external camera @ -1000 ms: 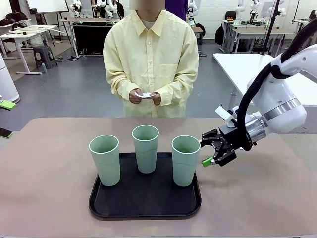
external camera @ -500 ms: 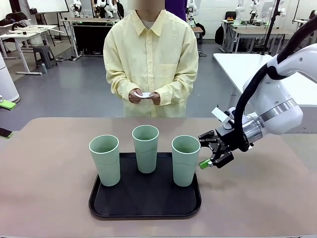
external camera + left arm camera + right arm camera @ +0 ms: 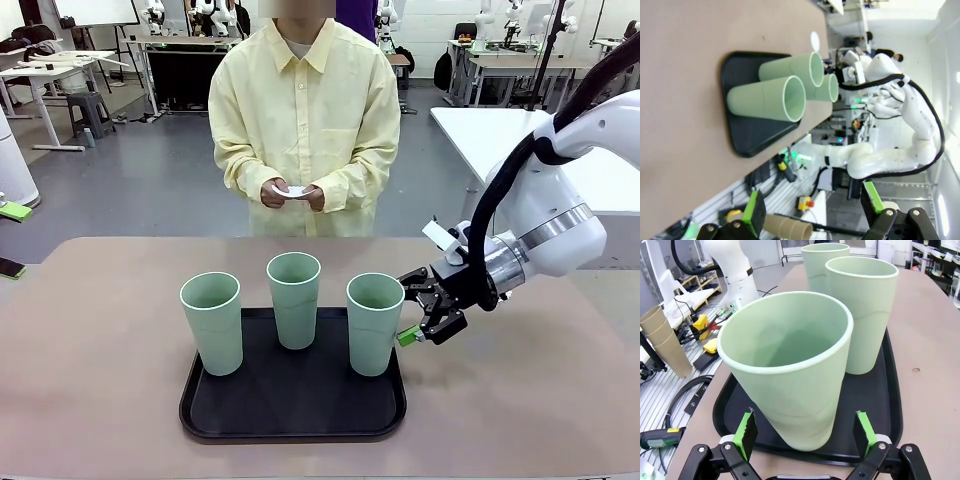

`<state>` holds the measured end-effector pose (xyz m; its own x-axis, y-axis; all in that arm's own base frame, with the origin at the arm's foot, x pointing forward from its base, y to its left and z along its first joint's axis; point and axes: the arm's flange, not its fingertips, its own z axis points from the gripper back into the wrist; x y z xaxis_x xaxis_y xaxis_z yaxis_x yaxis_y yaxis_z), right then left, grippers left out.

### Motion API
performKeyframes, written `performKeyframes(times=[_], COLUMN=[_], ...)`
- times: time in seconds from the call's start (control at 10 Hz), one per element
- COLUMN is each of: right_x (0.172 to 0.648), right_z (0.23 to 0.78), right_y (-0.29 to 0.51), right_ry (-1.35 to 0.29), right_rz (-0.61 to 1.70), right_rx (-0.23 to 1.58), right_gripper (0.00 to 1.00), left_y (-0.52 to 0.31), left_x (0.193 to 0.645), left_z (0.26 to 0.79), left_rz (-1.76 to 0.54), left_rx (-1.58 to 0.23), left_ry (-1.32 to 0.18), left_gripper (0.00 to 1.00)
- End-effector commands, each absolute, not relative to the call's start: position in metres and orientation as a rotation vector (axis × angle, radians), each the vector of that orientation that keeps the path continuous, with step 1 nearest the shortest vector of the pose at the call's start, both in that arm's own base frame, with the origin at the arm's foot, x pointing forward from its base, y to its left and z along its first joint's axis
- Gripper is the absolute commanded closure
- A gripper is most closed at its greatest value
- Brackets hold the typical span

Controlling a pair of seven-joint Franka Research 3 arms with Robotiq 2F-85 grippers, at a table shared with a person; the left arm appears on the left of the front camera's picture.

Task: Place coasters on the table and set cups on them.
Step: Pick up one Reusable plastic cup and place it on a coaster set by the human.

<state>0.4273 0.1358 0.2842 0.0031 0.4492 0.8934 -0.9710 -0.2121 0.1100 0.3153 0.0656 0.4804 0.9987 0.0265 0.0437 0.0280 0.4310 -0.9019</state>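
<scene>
Three pale mint-green cups stand upright on a black tray (image 3: pixel 290 432) on the beige table (image 3: pixel 100 350): left cup (image 3: pixel 212 322), middle cup (image 3: pixel 294 300), right cup (image 3: pixel 374 323). My right gripper (image 3: pixel 407 310) is open and level with the right cup's upper half, just to its right. In the right wrist view that cup (image 3: pixel 790 370) stands close ahead, between the spread green-padded fingers of the right gripper (image 3: pixel 805 429), untouched. The person at the far side holds thin white coasters (image 3: pixel 293 191) in both hands. My left gripper (image 3: pixel 812 210) is open and far from the cups (image 3: pixel 767 97).
The tray (image 3: pixel 875 390) sits in the middle of the table, with bare tabletop to its left, right and behind it. A white side table (image 3: pixel 480 130) stands at the back right. A dark finger of my open left gripper is above the table's left edge.
My right gripper has moved left, closer to the right cup, still open. The cups, the tray and the person's hands have not moved.
</scene>
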Motion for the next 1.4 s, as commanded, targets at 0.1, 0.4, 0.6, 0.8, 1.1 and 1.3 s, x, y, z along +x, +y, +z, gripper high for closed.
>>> performKeyframes(times=[0.1,0.4,0.6,0.8,1.1,1.3], right_x=[0.414,0.413,0.411,0.411,0.421,0.428], right_z=[0.277,0.272,0.272,0.27,0.267,0.264], right_y=[0.148,0.153,0.158,0.165,0.173,0.178], right_ry=[-0.741,-0.718,-0.718,-0.719,-0.722,-0.722], right_rz=[1.511,1.488,1.495,1.505,1.492,1.479], right_rx=[1.04,1.072,1.077,1.072,1.072,1.065], right_gripper=[0.0,0.0,0.0,0.0,0.0,0.0], left_y=[0.066,0.066,0.066,0.066,0.066,0.066], left_x=[0.316,0.316,0.316,0.316,0.316,0.316], left_z=[0.481,0.481,0.481,0.481,0.481,0.481], left_rz=[-0.012,-0.012,-0.012,-0.012,-0.012,-0.012], left_rx=[-1.141,-1.141,-1.141,-1.141,-1.141,-1.141], left_ry=[-0.067,-0.067,-0.067,-0.067,-0.067,-0.067], left_gripper=[0.0,0.0,0.0,0.0,0.0,0.0])
